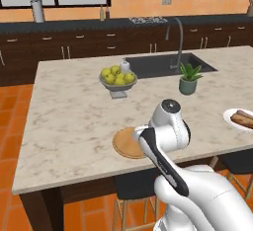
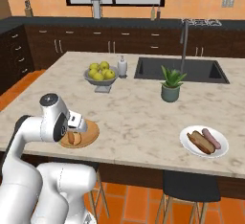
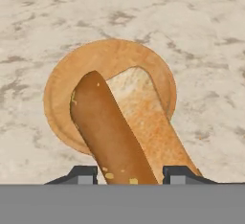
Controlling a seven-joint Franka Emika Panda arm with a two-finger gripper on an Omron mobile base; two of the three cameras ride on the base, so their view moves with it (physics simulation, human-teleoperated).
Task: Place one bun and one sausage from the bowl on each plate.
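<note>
wood plate (image 3: 107,58): near island front edge, far left of white plate; sits under gripper as drop spot.
bun (image 3: 125,137): pinched between gripper (image 3: 129,174) tips, jaws narrow on it, hanging over wood plate, prob. about to be set down.
white plate (image 2: 189,144): right, w/ bun + sausage (image 2: 211,138) on it, looks served.

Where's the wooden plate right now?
The wooden plate lies at the island counter's near edge, left of the white plate, under the tool.
</note>
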